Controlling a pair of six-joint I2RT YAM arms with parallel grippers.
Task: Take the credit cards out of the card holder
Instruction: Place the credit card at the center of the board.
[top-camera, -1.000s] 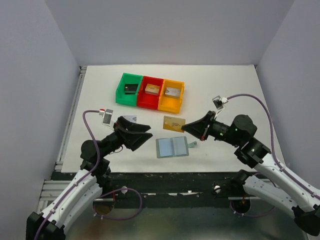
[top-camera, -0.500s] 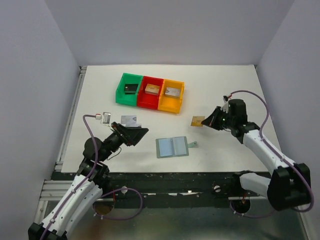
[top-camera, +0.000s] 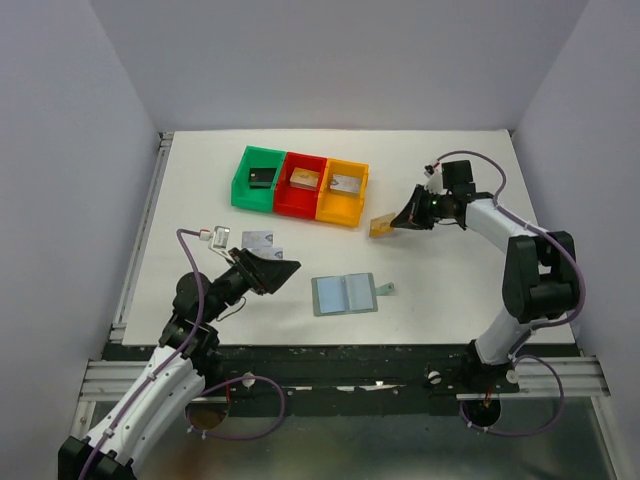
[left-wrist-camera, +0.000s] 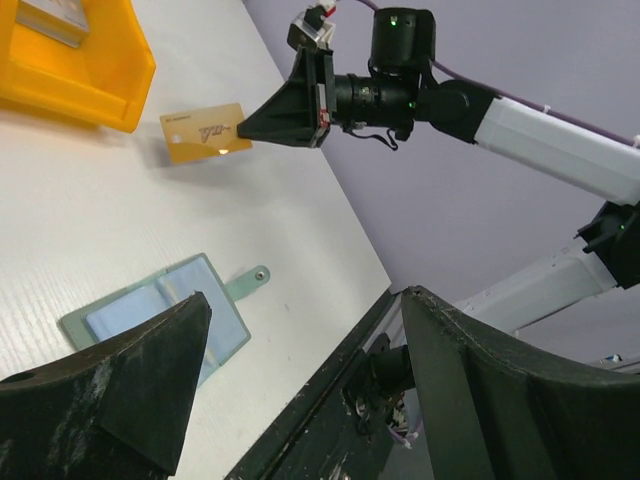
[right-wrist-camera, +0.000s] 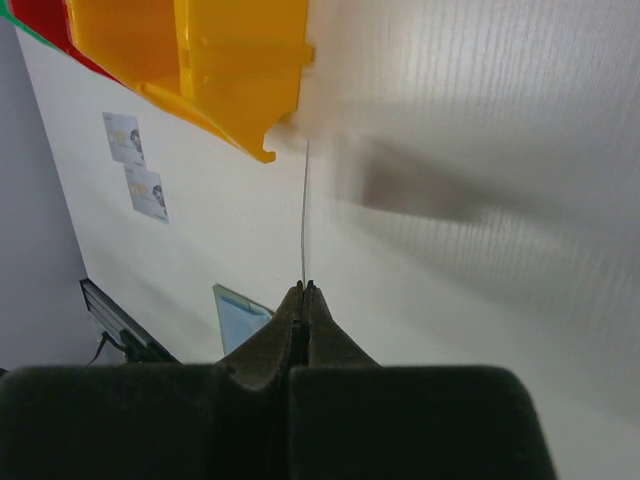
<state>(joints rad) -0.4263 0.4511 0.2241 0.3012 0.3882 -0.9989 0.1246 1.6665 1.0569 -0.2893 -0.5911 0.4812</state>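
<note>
The card holder (top-camera: 344, 294) lies open on the table, pale blue pockets up, side tab (top-camera: 386, 290) to its right; it also shows in the left wrist view (left-wrist-camera: 165, 320). My right gripper (top-camera: 396, 222) is shut on a tan-gold credit card (top-camera: 382, 226) held above the table right of the orange bin; the card shows flat in the left wrist view (left-wrist-camera: 206, 132) and edge-on in the right wrist view (right-wrist-camera: 304, 215). Two silvery-grey credit cards (top-camera: 260, 239) lie on the table by my left gripper (top-camera: 283, 270), which is open and empty.
Green (top-camera: 257, 178), red (top-camera: 302, 183) and orange (top-camera: 342, 190) bins stand in a row at the back, each with a small block inside. The table's black front edge (top-camera: 330, 350) runs just below the card holder.
My right gripper has carried the tan-gold card from beside the card holder back and to the right, near the orange bin. My left gripper has come down a little and turned.
</note>
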